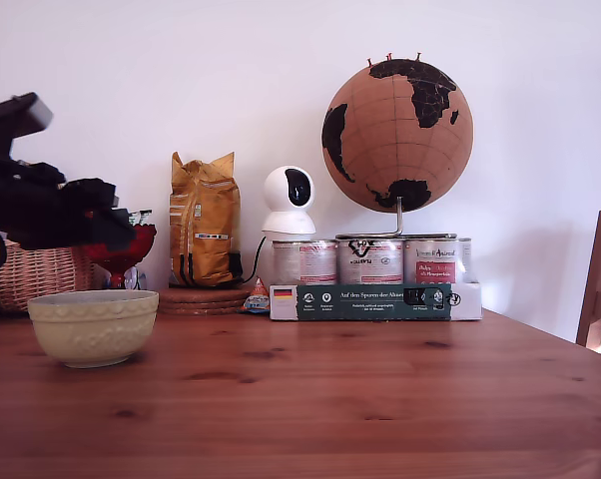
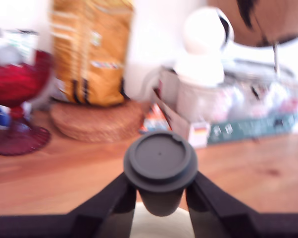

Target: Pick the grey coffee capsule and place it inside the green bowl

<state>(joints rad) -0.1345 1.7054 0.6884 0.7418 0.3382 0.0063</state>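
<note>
In the wrist view, my gripper (image 2: 160,191) is shut on the grey coffee capsule (image 2: 160,161). Its two black fingers (image 2: 114,203) clamp the capsule's body below its round flat lid. Just beneath the capsule a pale curved piece of the green bowl (image 2: 161,225) shows. In the exterior view the pale yellowish-green bowl (image 1: 93,326) stands on the wooden table at the exterior view's left. The dark arm and gripper (image 1: 101,222) hang above and slightly behind it. The capsule cannot be made out in the exterior view.
A red glass stemmed dish (image 1: 121,254) and a wicker basket (image 1: 36,274) stand behind the bowl. Along the back wall are a gold bag (image 1: 204,232) on round mats, a white camera (image 1: 289,200), tins in a carton (image 1: 375,299) and a cork globe (image 1: 397,135). A chair (image 1: 600,289) stands at the exterior view's right.
</note>
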